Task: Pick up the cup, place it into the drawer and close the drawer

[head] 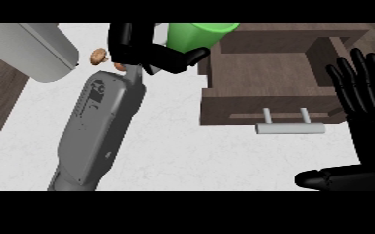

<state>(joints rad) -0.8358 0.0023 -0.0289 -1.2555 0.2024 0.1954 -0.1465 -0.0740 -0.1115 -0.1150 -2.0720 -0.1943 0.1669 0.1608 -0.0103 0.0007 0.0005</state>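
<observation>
A green cup (196,34) stands at the top of the view, just left of the open wooden drawer (271,101). My left hand (150,52) is at the cup's left side, its thumb curled toward the cup's lower edge and its fingers reaching up beside it. The cup's left part is hidden by the hand. The drawer is pulled out, its inside bare, with a grey handle (289,128) on its front. My right hand (359,91) rests open at the right edge, fingers up.
A grey rounded appliance (36,52) sits at the upper left. Small tan objects (99,56) lie on the white counter (183,153) beside my left hand. A dark wooden edge shows at far left.
</observation>
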